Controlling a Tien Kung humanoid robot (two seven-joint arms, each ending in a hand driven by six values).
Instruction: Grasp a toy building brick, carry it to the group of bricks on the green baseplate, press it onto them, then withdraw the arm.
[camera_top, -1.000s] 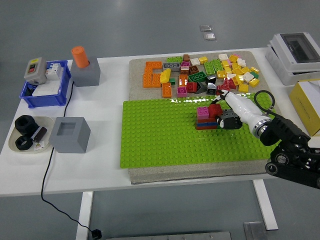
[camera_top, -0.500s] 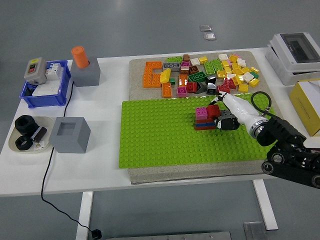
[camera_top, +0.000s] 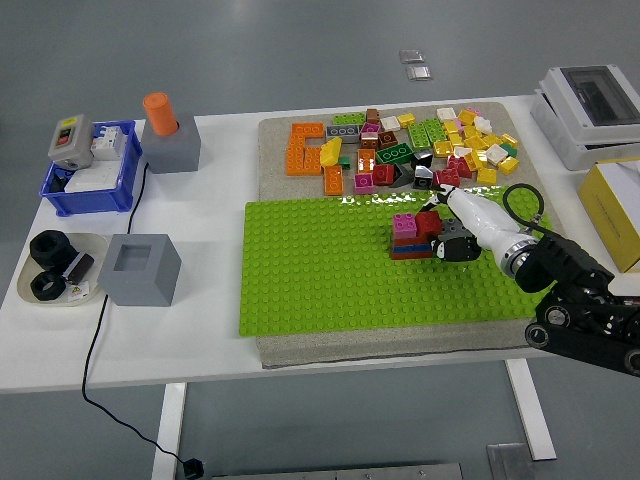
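The robot's right hand (camera_top: 447, 238) presses a dark red brick (camera_top: 428, 224) it holds against the brick stack (camera_top: 408, 238) just left of it; off-centre pressure could topple the stack.

A single head view looked forward and down from high on the robot's side, taking in the whole white desk (camera_top: 210, 340), its near edge low in frame, floor beyond.
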